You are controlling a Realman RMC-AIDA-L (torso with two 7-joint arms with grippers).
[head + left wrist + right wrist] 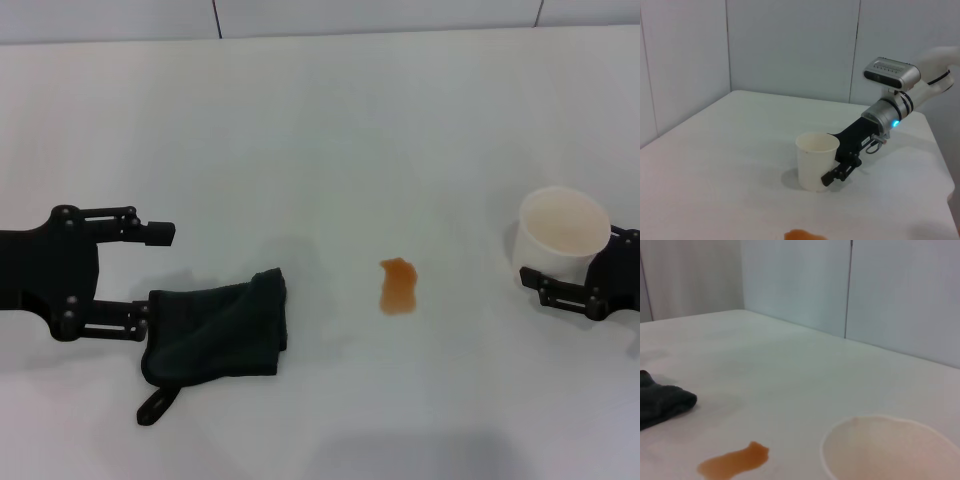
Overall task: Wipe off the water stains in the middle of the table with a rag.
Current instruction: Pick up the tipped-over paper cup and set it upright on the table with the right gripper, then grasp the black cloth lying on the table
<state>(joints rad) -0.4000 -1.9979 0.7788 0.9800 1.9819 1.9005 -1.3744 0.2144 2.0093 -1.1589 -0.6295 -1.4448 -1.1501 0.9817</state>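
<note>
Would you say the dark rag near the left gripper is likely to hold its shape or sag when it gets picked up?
The rag will probably sag: it lies in thick soft folds on the table, with a loop tab trailing loose. It looks light for its size, so the left gripper, open beside it, should lift it easily. Pushed across the orange-brown spill, it may bunch rather than slide flat.

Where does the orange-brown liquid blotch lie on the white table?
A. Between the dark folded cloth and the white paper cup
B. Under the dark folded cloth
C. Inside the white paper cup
A: the orange-brown liquid blotch lies bare on the white table, apart from the dark folded cloth on one side and the white paper cup on the other.
</note>
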